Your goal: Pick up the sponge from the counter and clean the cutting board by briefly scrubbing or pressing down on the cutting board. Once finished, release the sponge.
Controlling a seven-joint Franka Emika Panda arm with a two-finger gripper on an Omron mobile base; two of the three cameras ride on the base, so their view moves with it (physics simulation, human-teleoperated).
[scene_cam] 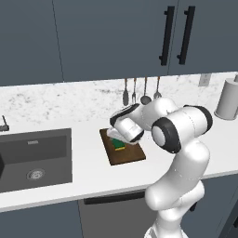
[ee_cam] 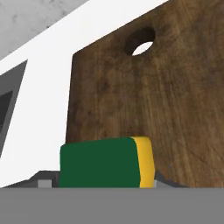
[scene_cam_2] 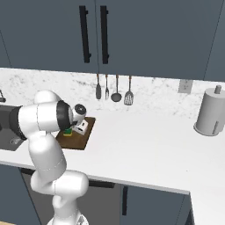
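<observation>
The dark brown cutting board (scene_cam: 129, 157) lies on the white counter (scene_cam: 88, 153) just right of the sink, its small hole (ee_cam: 140, 40) at the far short edge. The sponge (ee_cam: 100, 162), green with a yellow side, rests low over the board's near part (ee_cam: 131, 96). My gripper (ee_cam: 103, 180) is shut on the sponge, with a finger tip showing at either side of it. From the base views the hand (scene_cam: 122, 134) bends down over the board (scene_cam_2: 75, 141), and a bit of green and yellow sponge (scene_cam: 118, 145) peeks out beneath it (scene_cam_2: 68, 131).
The dark sink (scene_cam: 35, 158) is set into the counter left of the board. Several utensils (scene_cam: 139, 93) hang on the backsplash behind it. A paper towel roll (scene_cam_2: 211, 112) stands far right. My own arm (scene_cam_2: 44, 127) covers part of the board from the right base view.
</observation>
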